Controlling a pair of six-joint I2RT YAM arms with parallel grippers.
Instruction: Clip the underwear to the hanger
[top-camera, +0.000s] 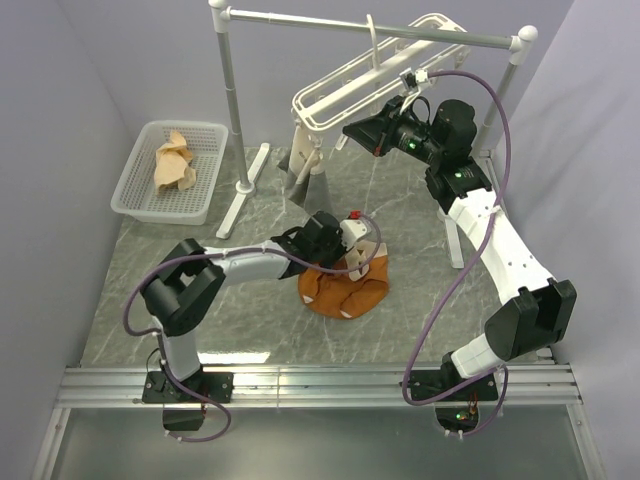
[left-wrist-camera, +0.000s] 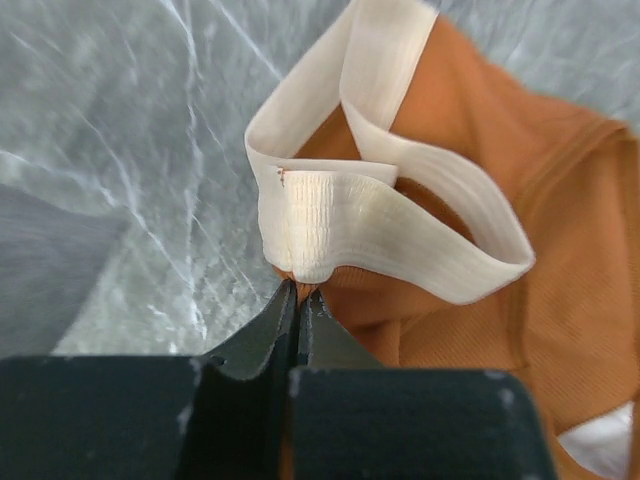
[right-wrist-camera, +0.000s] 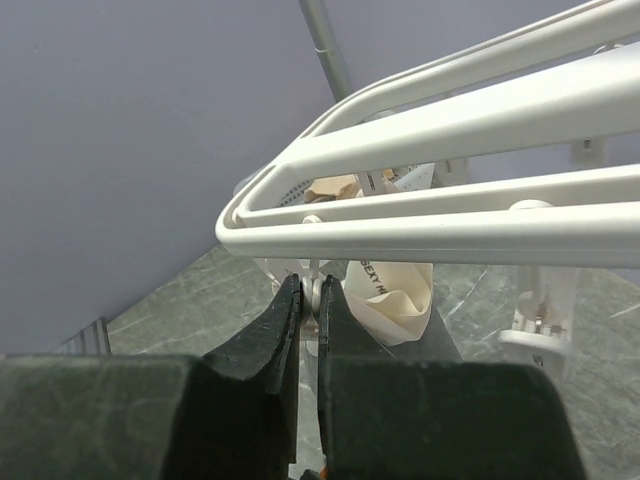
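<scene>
Underwear: waistband pinched in left gripper, low on bench, near-left of hanger | right gripper closed on hanger's clip

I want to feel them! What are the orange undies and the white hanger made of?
The underwear looks like soft, matte knit cloth with fine ribs; its waistband looks like stretchy ribbed elastic. The hanger looks like smooth, shiny plastic, with rounded moulded bars, though painted metal can't be excluded.
</scene>
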